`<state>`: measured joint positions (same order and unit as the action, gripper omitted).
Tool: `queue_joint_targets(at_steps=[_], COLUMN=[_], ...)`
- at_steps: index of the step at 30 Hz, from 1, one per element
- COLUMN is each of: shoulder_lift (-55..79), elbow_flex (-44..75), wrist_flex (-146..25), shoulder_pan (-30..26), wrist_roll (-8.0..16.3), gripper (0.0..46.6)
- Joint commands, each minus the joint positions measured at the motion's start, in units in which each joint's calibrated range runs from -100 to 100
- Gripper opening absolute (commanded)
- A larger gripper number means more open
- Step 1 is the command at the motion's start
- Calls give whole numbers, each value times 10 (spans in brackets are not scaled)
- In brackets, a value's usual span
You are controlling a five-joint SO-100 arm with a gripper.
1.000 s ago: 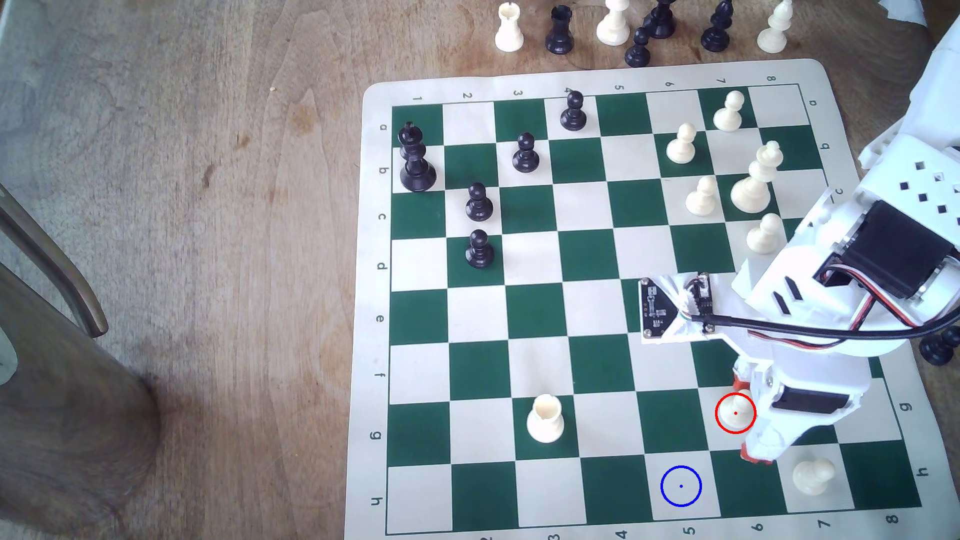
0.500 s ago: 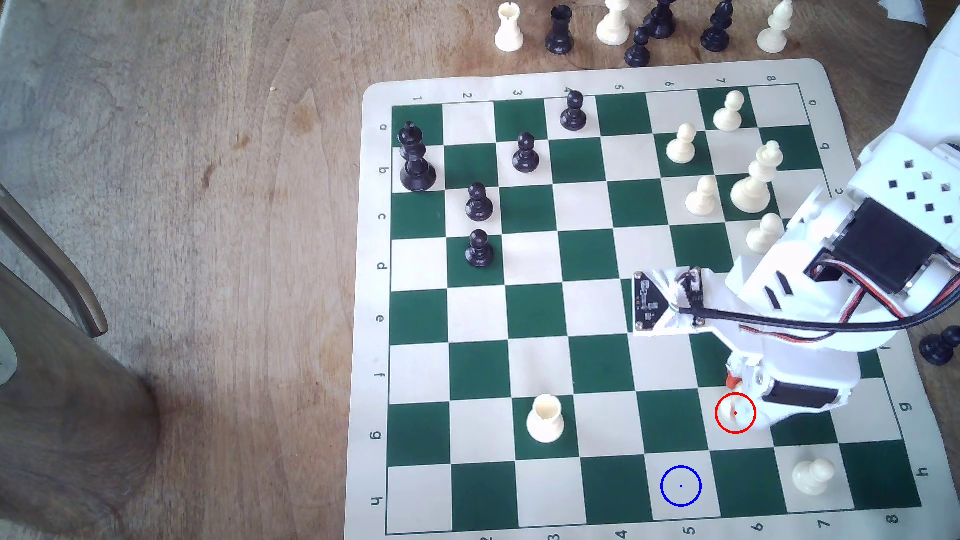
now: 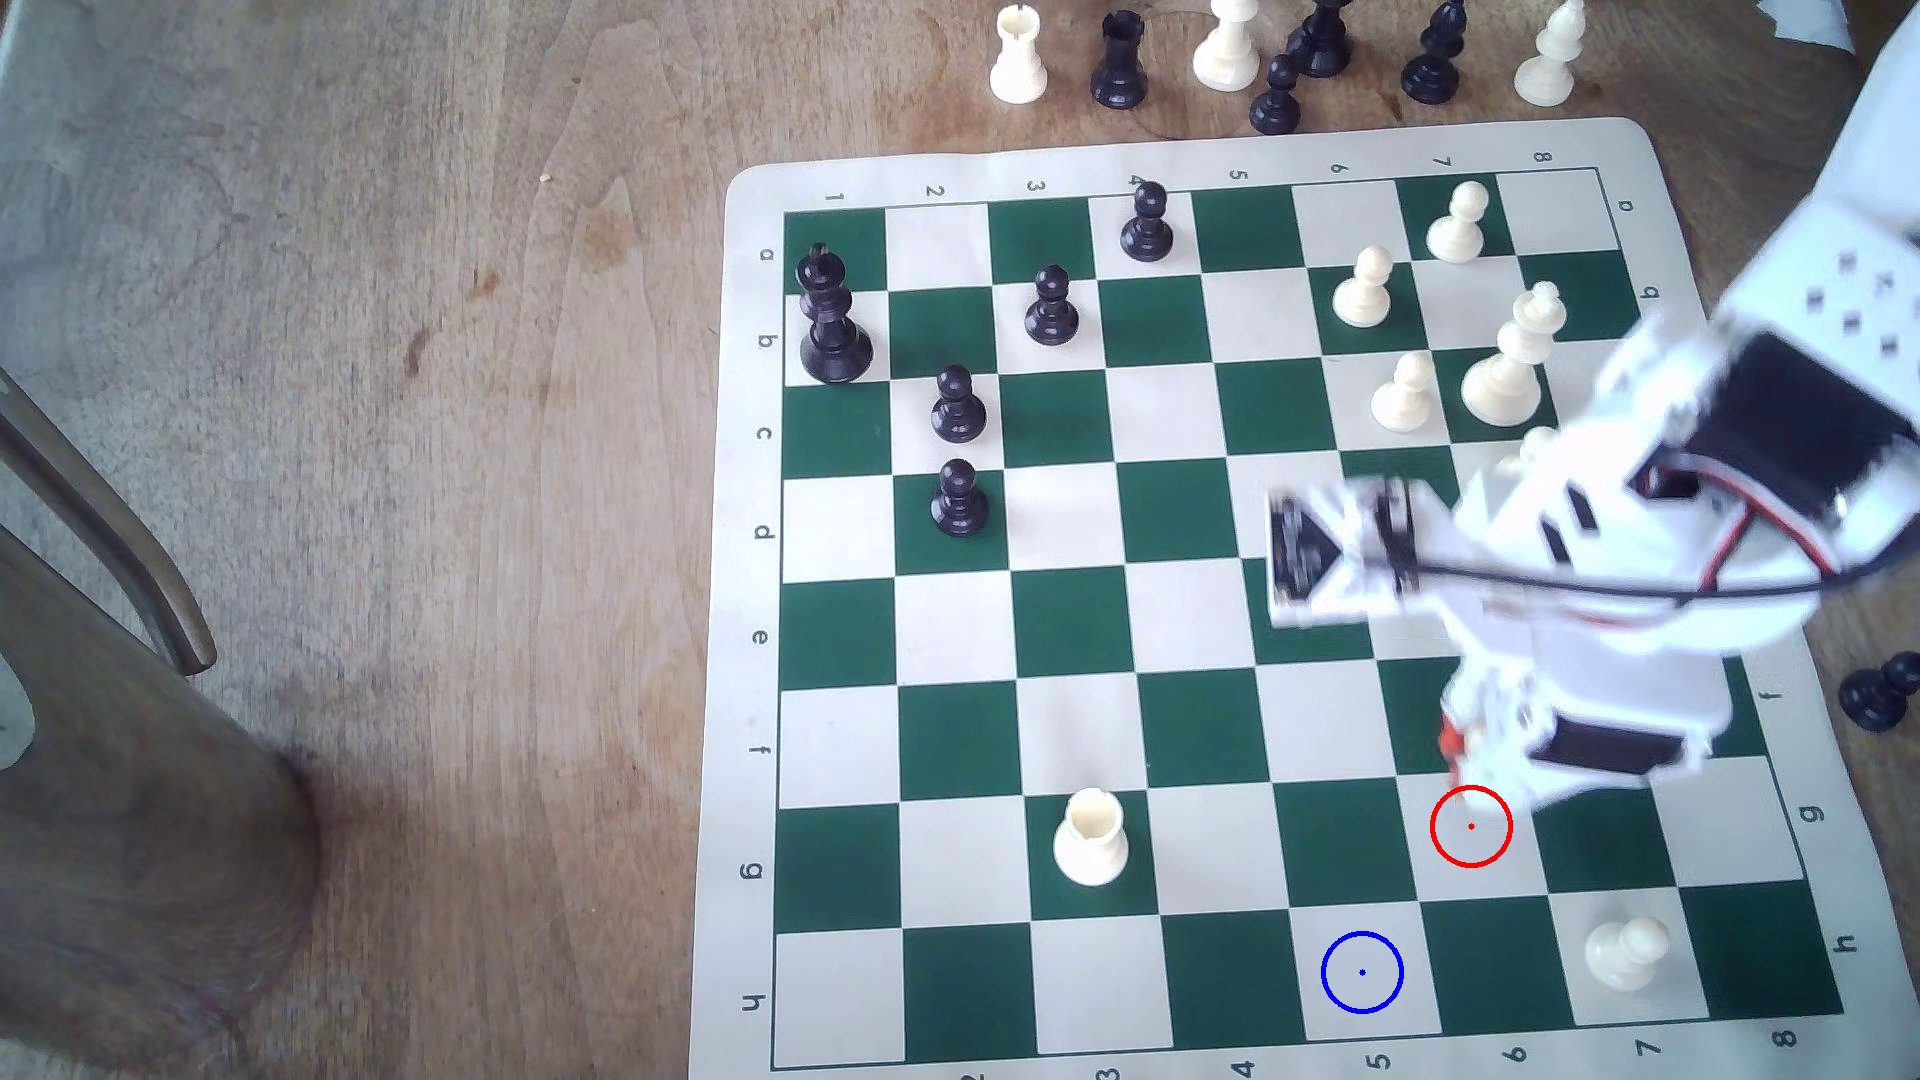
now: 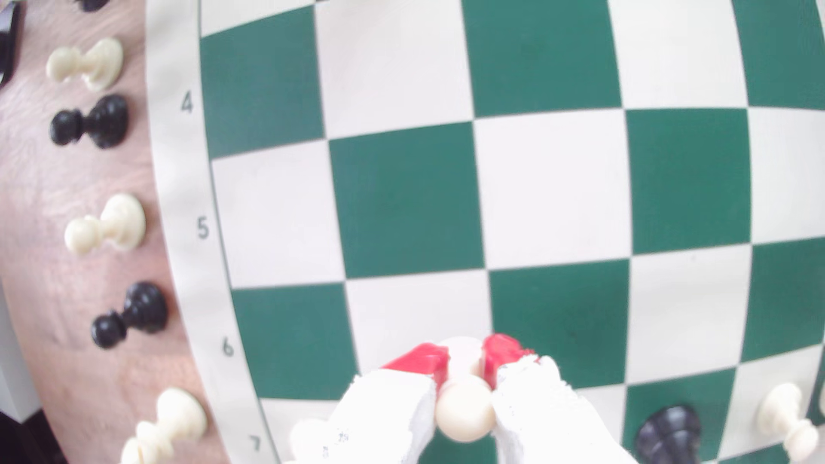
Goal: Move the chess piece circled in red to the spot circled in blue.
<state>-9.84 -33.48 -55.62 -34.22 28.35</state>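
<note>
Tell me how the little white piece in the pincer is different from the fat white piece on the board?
The small cream ball-topped pawn is gripped in the red-tipped pincer; the wide cream hollow-topped rook stands free on a green square. The pawn's top is round, the rook's open. Both are cream.

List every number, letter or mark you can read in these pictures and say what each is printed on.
"1" to "8": top border of the chess mat in the exterior view; bottom border, only "3" to "8" are whole.
"a" to "h": the mat's left border; on its right border the arm hides some.
"4", "5", "6", "7": the mat's border in the wrist view.
Circuit board on the arm: markings too blurred to read.
</note>
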Motion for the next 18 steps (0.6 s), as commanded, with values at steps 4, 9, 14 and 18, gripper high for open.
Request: queue_joint_targets(at_steps=[4, 9, 14, 18], shoulder_lift=[-83, -56, 22, 58], elbow_flex=[139, 161, 241, 250], wrist_flex=[-42, -12, -11, 12], shoulder_pan=[17, -8, -23, -16], wrist_roll=[-7, -19, -27, -40], gripper=[2, 2, 2, 2])
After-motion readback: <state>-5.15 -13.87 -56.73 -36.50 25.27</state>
